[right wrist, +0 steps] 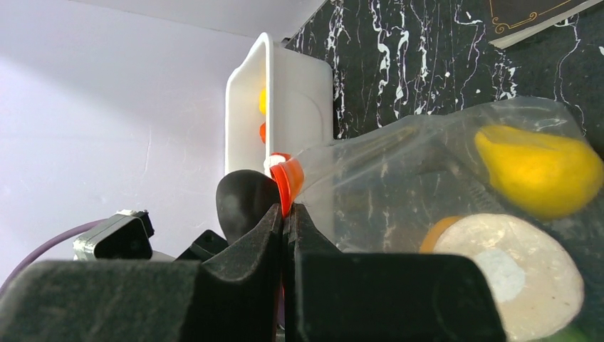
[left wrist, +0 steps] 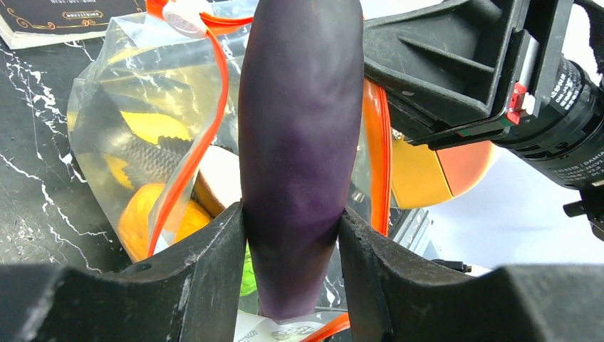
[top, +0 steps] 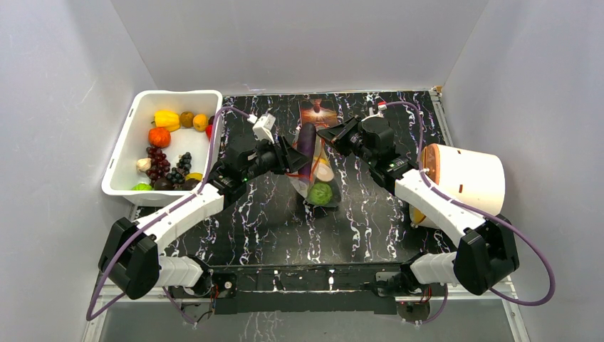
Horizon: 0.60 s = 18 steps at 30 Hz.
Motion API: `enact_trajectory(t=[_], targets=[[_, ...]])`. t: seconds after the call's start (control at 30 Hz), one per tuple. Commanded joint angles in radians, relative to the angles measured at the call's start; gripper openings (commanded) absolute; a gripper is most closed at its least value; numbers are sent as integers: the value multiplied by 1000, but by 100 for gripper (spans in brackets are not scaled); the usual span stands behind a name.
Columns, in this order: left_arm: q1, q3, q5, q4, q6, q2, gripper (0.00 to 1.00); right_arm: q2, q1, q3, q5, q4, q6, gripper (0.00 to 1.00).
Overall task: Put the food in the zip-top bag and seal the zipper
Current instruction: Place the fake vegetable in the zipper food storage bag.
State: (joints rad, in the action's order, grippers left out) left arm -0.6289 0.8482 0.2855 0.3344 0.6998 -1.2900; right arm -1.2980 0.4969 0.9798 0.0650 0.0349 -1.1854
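The bag [top: 318, 182] stands on the desk [top: 271, 221] a little right of the tub [top: 139, 132]. It already holds a yellow piece, a pale round slice and something green. The right jaws are closed on the mouth edge, pinching the zipper [right wrist: 285, 182] on the side farther from the tub. The left jaws are clamped round an eggplant [left wrist: 299, 128] near one end. It lies between the two runs of the strip, so it seems to be partway into the mouth.

The bag is thin, limp film. It is light and slippery, and will likely fold or slide wherever nothing holds it, so the stiffer zipper strip is the sensible place to grip. The eggplant looks smooth, firm and rounded, so it could squirt out of a light pinch. A hold across its thick body seems safest. When it drops in, the added weight may tug the strip out of the right jaws.
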Motion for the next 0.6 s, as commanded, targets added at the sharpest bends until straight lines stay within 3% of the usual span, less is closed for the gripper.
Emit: enact_trajectory(t=[0.0,0.1,0.57], targets=[[-11,20,-11,-94,6,36,29,16,0,38,-39,118,26,0],[-12,52,-39,-169,2,12,28,25,0,45,-49,111,42,0],[-17,71,104,-124,3,-26,32,7,0,72,-13,98,96,0]])
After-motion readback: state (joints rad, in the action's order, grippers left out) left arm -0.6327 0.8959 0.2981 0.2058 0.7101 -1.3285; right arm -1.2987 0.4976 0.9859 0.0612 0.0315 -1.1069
